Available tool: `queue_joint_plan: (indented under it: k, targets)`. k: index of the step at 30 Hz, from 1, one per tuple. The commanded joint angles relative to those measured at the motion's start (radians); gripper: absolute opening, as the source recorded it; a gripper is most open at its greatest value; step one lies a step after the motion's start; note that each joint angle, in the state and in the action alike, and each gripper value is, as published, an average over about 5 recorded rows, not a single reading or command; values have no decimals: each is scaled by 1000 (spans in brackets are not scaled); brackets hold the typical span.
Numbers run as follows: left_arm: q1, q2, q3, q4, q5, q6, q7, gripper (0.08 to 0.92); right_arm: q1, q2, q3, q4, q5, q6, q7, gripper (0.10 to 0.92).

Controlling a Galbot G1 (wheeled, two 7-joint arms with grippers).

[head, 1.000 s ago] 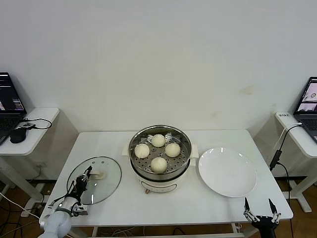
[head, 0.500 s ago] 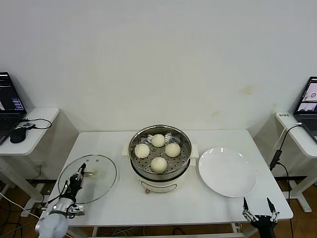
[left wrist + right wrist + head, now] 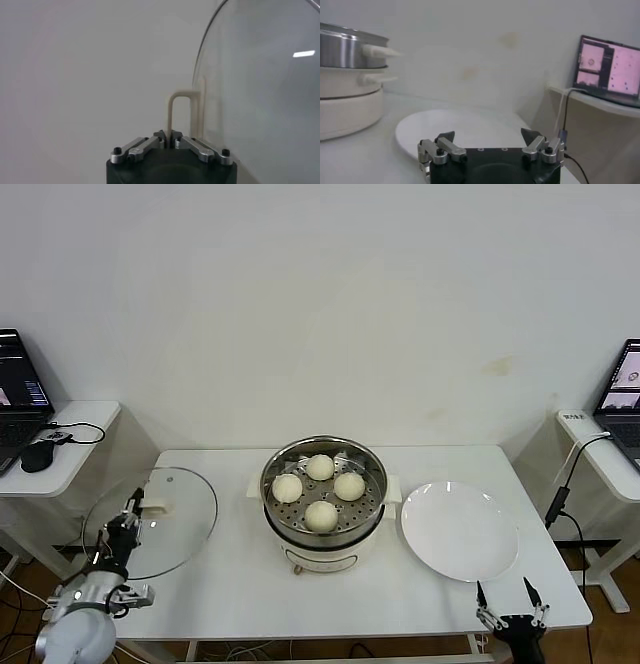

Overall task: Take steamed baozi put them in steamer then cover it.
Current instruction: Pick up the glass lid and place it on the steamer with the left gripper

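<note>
four steamed baozi (image 3: 320, 489) sit on the perforated tray inside the steamer (image 3: 323, 502), which stands mid counter (image 3: 245, 584) on its cream base, uncovered. left pincer (image 3: 130, 509) at the counter's left edge, clamped tight on the cream handle of the cover (image 3: 152, 521); the glass lid is off the counter, tilted up and hanging partly past the left edge, well apart from the steamer. left wrist view shows the pincer (image 3: 168, 138) fingers closed on the handle's thin loop with the cover (image 3: 260, 90) standing edge-on beside it against a plain wall. right pincer (image 3: 508, 604) low at the near right corner of the counter, fingers spread wide, holding nothing. right wrist view: same pincer (image 3: 489, 142) gaping, white plate (image 3: 465, 131) just ahead of it, steamer (image 3: 350, 85) farther off to one side. in head view the white plate (image 3: 459, 531) lies flat to the right of the steamer, bare. laptop (image 3: 20, 389) and mouse (image 3: 38, 456) on a side desk at the left, another laptop (image 3: 622, 394) on a desk at the right.
</note>
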Motion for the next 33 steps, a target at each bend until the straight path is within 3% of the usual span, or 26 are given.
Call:
queue_joint_plan:
  k: [1,7,13,18,26,33]
  targets:
    - [51,99,44,-383,-170,231,213,148,1,-1,-47,6,-64,20,5,823]
    - [-48,146,216,-417,-256,319,213,148,19,9,-78,-20,-109,45,20,823]
    - [-195,155,451,-363,-243,388,208,148,51,40,-94,-55,-173,65,51,823]
    - [-313,83,559,-308,-158,436,252,148,68,73,-118,-78,-269,80,99,823]
    - [-403,-30,632,-261,10,500,369,148,87,85,-161,-111,-330,77,150,823]
    - [-504,-194,689,-155,182,518,418,148,96,85,-174,-124,-350,78,165,823]
